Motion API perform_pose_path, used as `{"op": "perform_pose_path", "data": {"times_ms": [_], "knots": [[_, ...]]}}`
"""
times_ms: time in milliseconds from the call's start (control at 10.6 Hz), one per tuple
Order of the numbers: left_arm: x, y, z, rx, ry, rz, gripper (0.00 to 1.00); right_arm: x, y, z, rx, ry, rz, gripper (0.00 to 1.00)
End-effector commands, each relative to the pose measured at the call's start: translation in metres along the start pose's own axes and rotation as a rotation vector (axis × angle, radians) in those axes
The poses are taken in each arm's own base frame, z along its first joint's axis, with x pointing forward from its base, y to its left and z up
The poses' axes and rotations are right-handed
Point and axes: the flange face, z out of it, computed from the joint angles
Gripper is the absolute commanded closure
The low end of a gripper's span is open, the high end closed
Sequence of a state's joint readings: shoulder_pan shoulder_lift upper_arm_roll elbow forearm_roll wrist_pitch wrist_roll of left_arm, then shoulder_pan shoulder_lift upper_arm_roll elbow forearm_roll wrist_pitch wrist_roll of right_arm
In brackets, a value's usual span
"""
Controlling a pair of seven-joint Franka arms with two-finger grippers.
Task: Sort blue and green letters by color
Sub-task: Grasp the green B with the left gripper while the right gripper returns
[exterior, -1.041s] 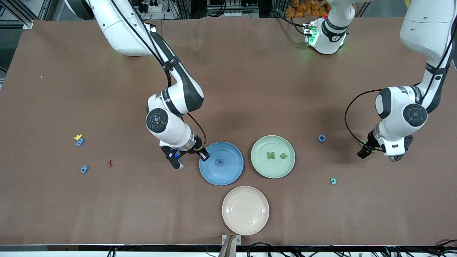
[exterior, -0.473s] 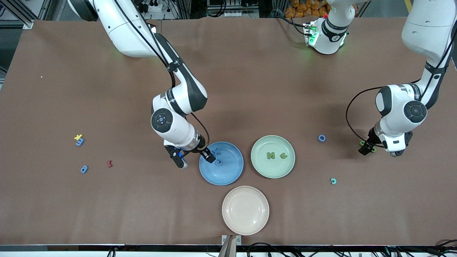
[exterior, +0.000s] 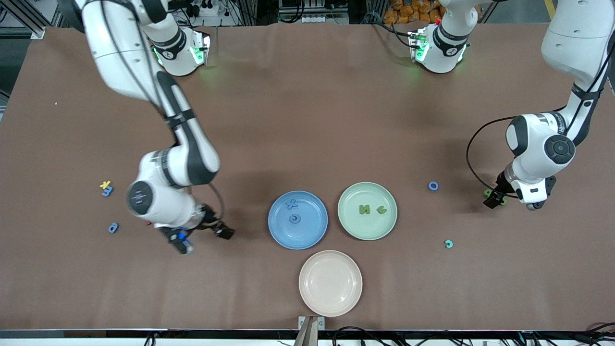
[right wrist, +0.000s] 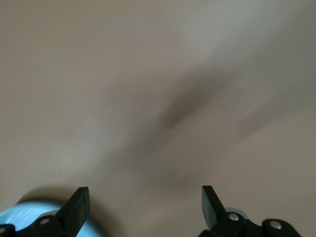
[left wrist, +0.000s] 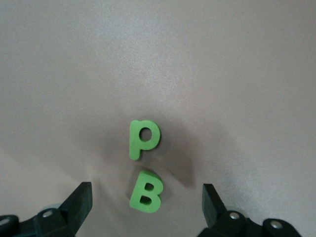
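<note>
Front and wrist views of a two-arm letter sort. The left hand (exterior: 495, 199) hangs low over the counter (exterior: 336, 120) at the left arm's end, its fingers (left wrist: 79, 200) apart and empty. Directly under it lie two green letters, a P (left wrist: 143, 139) and a B (left wrist: 146, 196), just beside each other and not touching; the B sits between the fingertips, the P a little ahead of them. Each letter lies flat, its long axis running along the hand's line of sight and so across the line on which the fingers close. The left arm is far the nearer to this pair. The right hand (exterior: 202, 235) hovers over bare counter between the blue plate (exterior: 276, 230) and the loose blue letters (exterior: 113, 227) at the right arm's end, fingers apart and empty. The blue plate holds two blue letters (exterior: 293, 211); the green plate (exterior: 350, 226) holds two green letters (exterior: 372, 209). Probable next move: the left hand descends and closes on the B.
</note>
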State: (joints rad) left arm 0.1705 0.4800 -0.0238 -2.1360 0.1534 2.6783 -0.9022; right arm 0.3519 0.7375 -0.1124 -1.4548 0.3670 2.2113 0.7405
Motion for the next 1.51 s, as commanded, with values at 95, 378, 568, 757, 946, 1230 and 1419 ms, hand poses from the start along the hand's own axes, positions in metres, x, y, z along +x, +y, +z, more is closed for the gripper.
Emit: {"op": "perform_pose_path", "data": {"times_ms": [95, 378, 568, 757, 946, 1230, 1419], "knots": [[-0.004, -0.005, 0.011, -0.019, 0.008, 0.02, 0.15, 0.108, 0.096, -0.024, -0.114, 0.092, -0.107, 0.0], [-0.006, -0.003, 0.011, -0.019, 0.007, 0.152, 0.95, 0.155, 0.165, -0.024, -0.198, 0.102, -0.134, 0.0], [-0.006, -0.004, 0.011, -0.016, 0.005, 0.224, 1.0, 0.171, 0.187, -0.028, -0.198, 0.103, -0.141, 0.0], [-0.004, 0.0, 0.004, -0.019, 0.012, 0.228, 1.0, 0.186, 0.208, -0.024, -0.204, 0.096, -0.174, 0.0], [-0.009, 0.019, -0.014, -0.018, 0.006, 0.247, 1.0, 0.203, 0.229, -0.019, -0.197, 0.123, -0.216, 0.0], [-0.035, 0.069, -0.052, 0.006, -0.015, 0.326, 1.0, 0.22, 0.255, -0.02, -0.194, 0.132, -0.273, 0.0], [-0.074, 0.102, -0.063, 0.0, -0.013, 0.423, 1.0, 0.226, 0.267, -0.015, -0.19, 0.131, -0.267, 0.0]]}}
